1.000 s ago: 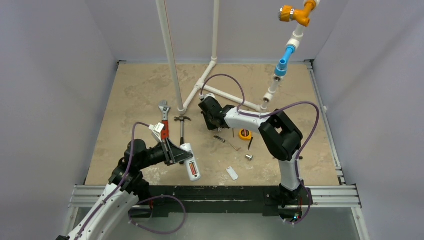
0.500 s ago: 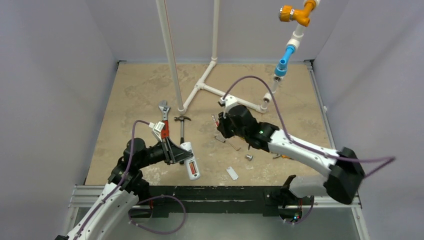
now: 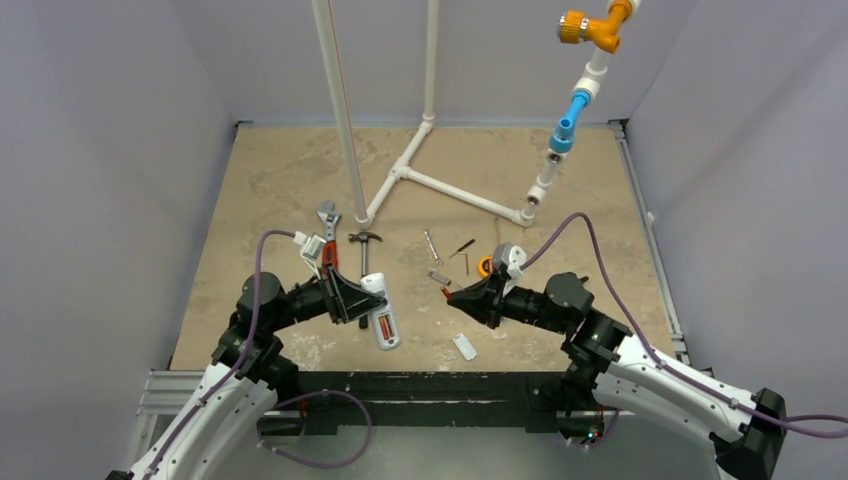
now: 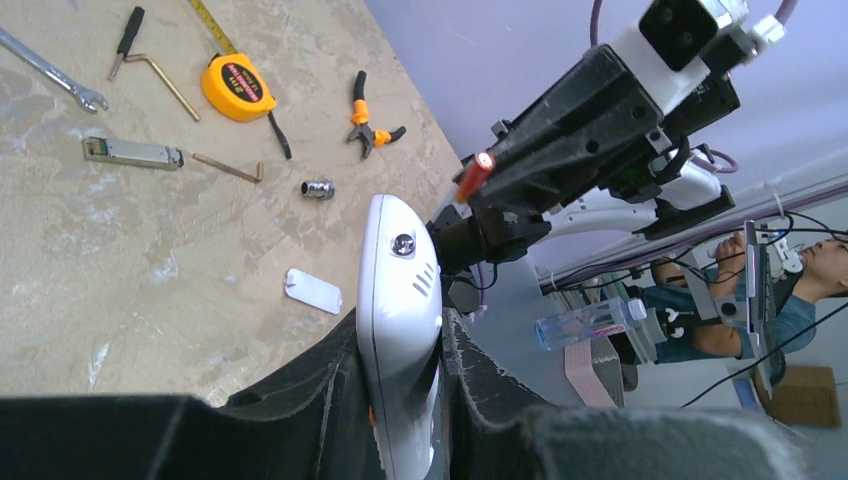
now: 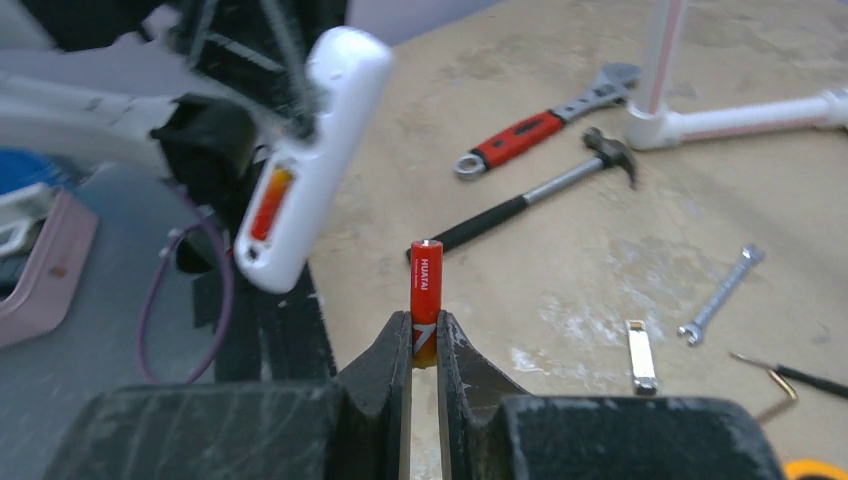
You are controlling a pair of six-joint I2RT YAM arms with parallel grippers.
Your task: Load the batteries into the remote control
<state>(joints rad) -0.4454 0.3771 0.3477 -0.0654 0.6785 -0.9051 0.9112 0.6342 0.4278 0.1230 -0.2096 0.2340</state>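
Left end effector (image 4: 400,345): jaws clamped on the sides of the white remote control (image 4: 400,290), holding it clear of the worktop (image 4: 150,250).
Remote control: juts out past the left fingertips, with its open back recess turned toward the right arm. A loaded battery (image 5: 270,200) sits in that recess.
Right end effector (image 5: 424,335): jaws pinched together on the lower end of a red battery (image 5: 425,285).
Red battery: stands straight out beyond the right fingertips with most of its length bare. It is apart from the remote control, near its free end.
Cover plate (image 3: 464,346): small white piece, flat on the worktop below and between the two end effectors.
Hammer (image 5: 530,200) and red-handled wrench (image 5: 540,125): lying on the worktop beyond the right end effector's tip.
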